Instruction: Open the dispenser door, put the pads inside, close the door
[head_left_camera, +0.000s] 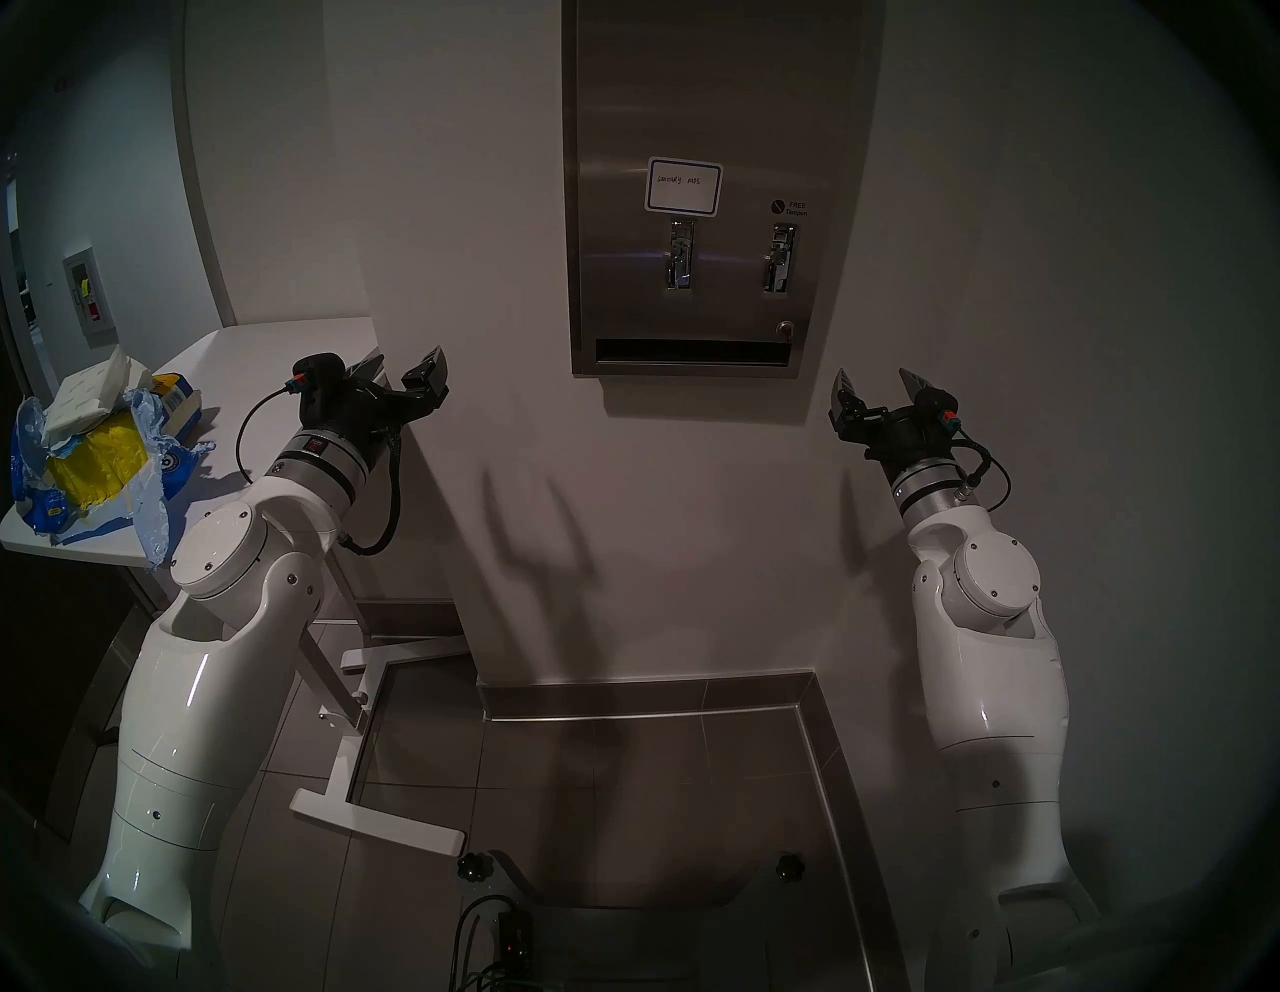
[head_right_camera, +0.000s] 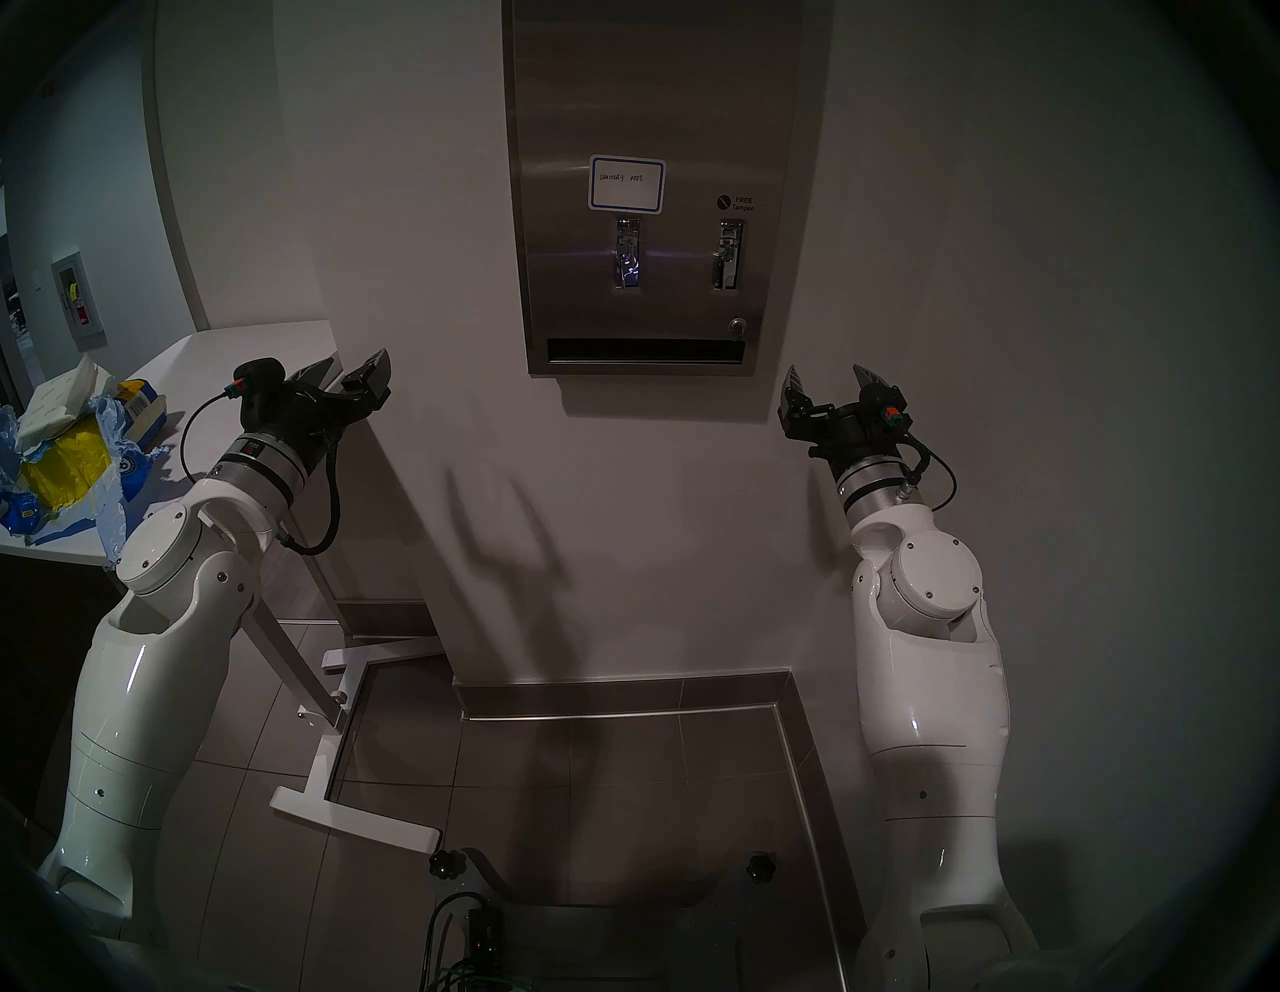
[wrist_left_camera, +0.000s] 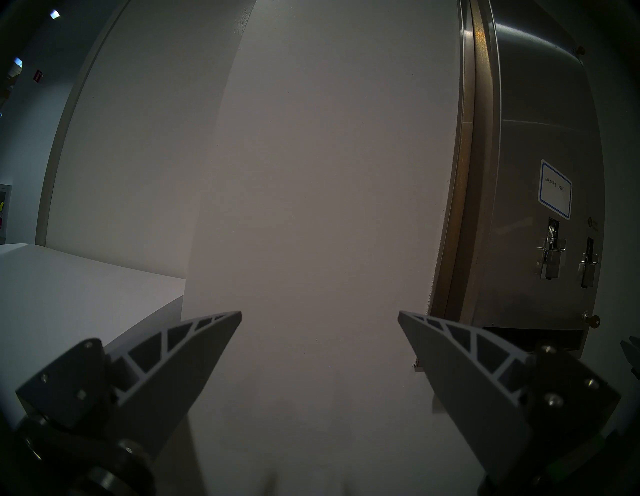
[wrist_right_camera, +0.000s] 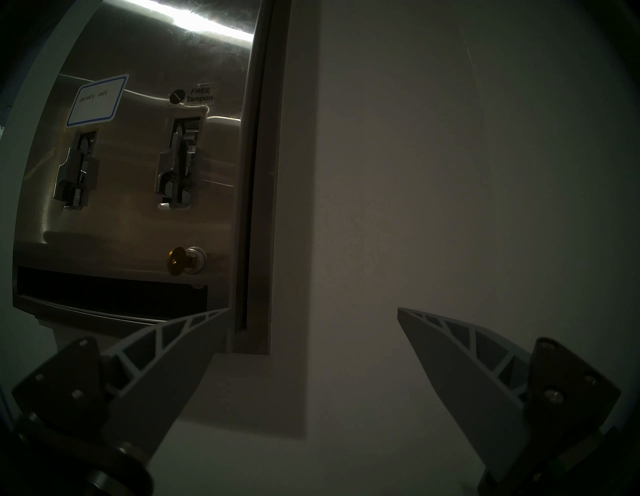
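Bare wall (head_left_camera: 692, 485) below dispenser door (head_left_camera: 720, 104); table (head_left_camera: 291, 339) leftward.

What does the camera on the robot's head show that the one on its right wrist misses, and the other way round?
Only the head view shows the white table at left, with the plain white wrapped pads lying on torn blue plastic packaging, and the open left gripper.

Only the right wrist view shows a small brass key standing in the round lock.

Both show the shut brushed-steel dispenser door, its blue-bordered white label, its dark bottom slot and the open, empty right gripper.
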